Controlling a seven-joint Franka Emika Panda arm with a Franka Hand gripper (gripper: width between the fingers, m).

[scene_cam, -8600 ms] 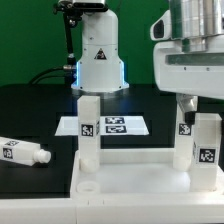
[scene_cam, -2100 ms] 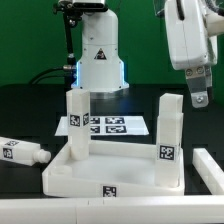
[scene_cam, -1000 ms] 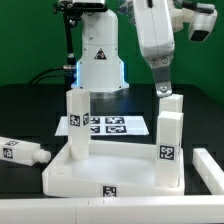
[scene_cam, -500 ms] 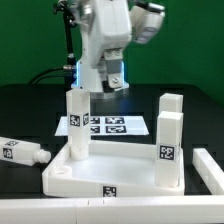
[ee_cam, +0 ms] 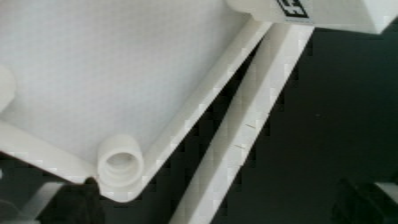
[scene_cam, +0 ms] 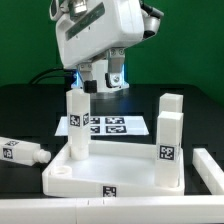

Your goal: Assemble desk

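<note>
**White tray, three legs up, arm hovering at the back-left leg**

White plastic everywhere on the dark table (scene_cam: 30,110). Square tray-like tabletop (scene_cam: 112,172) lying flat near the front, rim up, small marker tag showing on its front wall. Three square-section legs standing upright in it: left leg (scene_cam: 78,124) at the back corner on the exterior view's left, two legs (scene_cam: 169,137) at the corners on the exterior view's right, one behind the other, the left and front-right ones tagged low on the face. Fourth leg (scene_cam: 22,152) lying on its side on the table, off the tray's left edge and apart from it. Long white bar at the frame's right edge, just beside the tray's right wall, partly cut off.

Up above, gripper (scene_cam: 100,82) hanging over the left leg's top, fingers pointing down, close over it; contact not clear from here. Fingers wide open, in sight under the bulky white wrist. Nothing seen held.

Marker board (scene_cam: 110,126) flat behind the tray, between the upright legs as seen, robot base (scene_cam: 98,62) glowing blue behind it.

Wrist view: tray floor and raised rim running diagonally, one round corner socket (ee_cam: 121,160) open, long white bar alongside the rim outside it, black table beyond.
</note>
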